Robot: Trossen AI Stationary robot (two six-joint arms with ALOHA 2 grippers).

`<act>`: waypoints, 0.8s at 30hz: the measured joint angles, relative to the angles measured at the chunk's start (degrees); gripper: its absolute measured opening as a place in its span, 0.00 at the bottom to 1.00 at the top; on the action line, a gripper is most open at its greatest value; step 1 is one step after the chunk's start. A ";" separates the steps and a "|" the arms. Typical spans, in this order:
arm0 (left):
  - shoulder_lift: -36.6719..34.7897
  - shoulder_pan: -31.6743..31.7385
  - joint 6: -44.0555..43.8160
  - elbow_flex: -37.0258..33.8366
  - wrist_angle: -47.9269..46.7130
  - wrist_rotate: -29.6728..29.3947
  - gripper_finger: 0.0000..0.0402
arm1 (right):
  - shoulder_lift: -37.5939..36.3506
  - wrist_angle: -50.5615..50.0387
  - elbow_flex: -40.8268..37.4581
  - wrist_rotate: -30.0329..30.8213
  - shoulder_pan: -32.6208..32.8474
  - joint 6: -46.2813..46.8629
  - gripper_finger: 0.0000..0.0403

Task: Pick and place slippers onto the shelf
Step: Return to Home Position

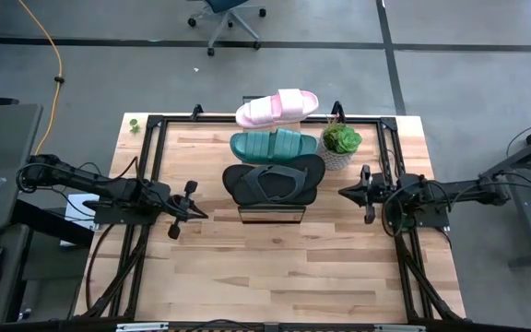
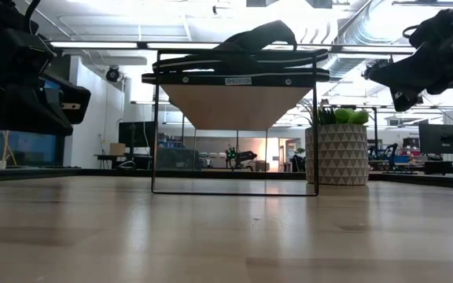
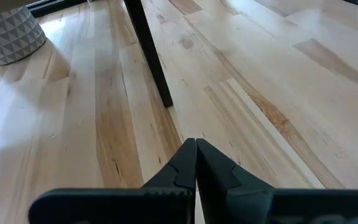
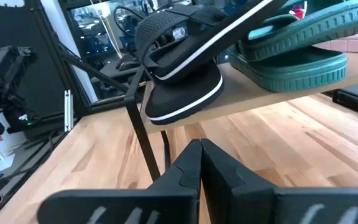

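Note:
Three pairs of slippers lie in a row on the shelf point(image 1: 271, 214), a narrow rack with a wooden top and black frame. The pale pink slides are at the far end, the teal-green ribbed slides point(image 1: 273, 144) in the middle, the black flip-flops point(image 1: 274, 182) at the near end. The flip-flops point(image 4: 179, 56) and teal slides point(image 4: 297, 46) also show in the right wrist view, the flip-flops point(image 2: 242, 49) in the low view. My left gripper point(image 1: 201, 215) is shut, left of the shelf. My right gripper point(image 1: 343, 192) is shut, right of it. Both hang above the table.
A small green plant in a white patterned pot point(image 1: 339, 146) stands just right of the shelf, close to my right gripper. The pot point(image 3: 8, 34) shows in the left wrist view too. Bare wooden table point(image 1: 275, 267) lies on the near side of the shelf.

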 joint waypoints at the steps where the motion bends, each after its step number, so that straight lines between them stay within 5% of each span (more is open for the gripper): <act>1: 0.00 0.00 0.00 0.00 -0.01 0.00 0.00 | 0.01 -0.02 0.00 0.17 0.01 0.32 0.00; 24: 0.00 0.00 0.02 0.00 0.00 -0.02 0.00 | 0.03 -0.02 0.00 0.02 0.00 6.13 0.00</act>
